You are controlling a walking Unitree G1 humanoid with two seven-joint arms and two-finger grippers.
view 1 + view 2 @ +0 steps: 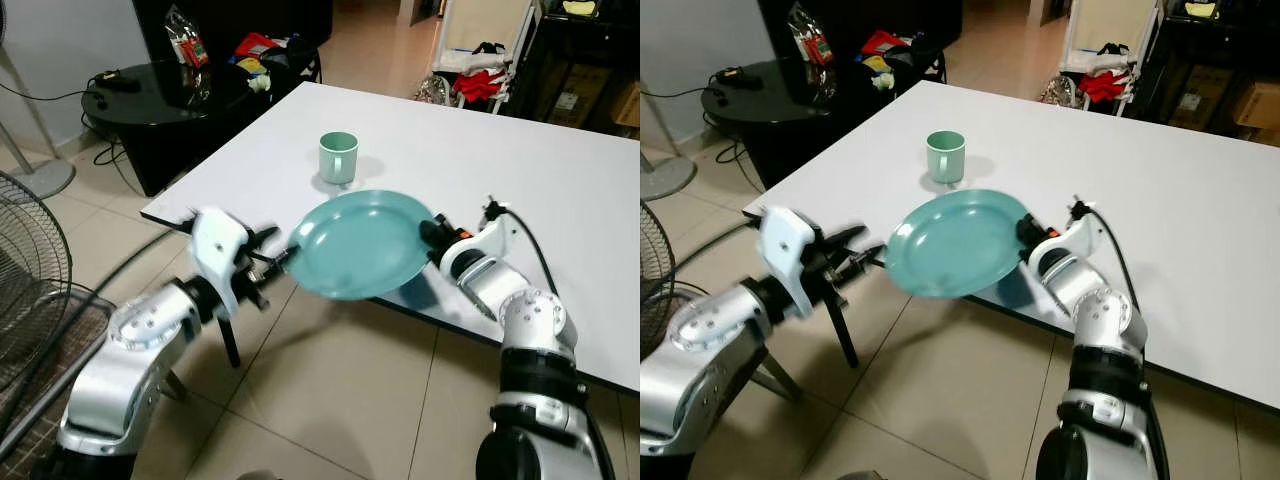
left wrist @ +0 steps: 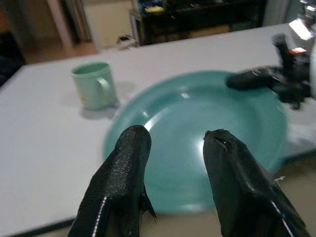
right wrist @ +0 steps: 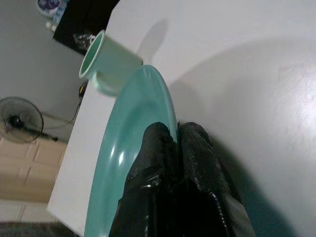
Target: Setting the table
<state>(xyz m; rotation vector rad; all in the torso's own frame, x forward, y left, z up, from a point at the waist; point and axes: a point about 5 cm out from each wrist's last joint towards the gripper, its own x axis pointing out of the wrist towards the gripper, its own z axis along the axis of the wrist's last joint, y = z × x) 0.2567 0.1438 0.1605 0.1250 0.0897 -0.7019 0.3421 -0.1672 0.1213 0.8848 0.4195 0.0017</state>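
- We see a teal plate (image 1: 360,243) held up at the near edge of the white bench (image 1: 560,180), part of it over the bench top and part hanging out past the edge above the tiled floor (image 1: 330,400).
- Our right gripper (image 1: 432,232) grips the plate's rim on the side away from the mug; in the right wrist view its two black fingers (image 3: 163,163) are pressed together on the rim, one on each face of the plate.
- Our left gripper (image 1: 272,258) sits just beside the opposite rim of the plate, off the bench edge. In the left wrist view its fingers (image 2: 123,168) stand apart, with the plate's near rim showing between and beyond them; we cannot tell whether they touch it.
- A pale green mug (image 1: 338,157) stands upright on the bench just beyond the plate, apart from it, its handle turned to the near side.
- Farther from the plate, past the bench's far left corner, a round black side table (image 1: 150,95) carries a clear packet (image 1: 188,45) and other small items.
- A standing fan (image 1: 30,270) is at the left edge, well apart from the plate.
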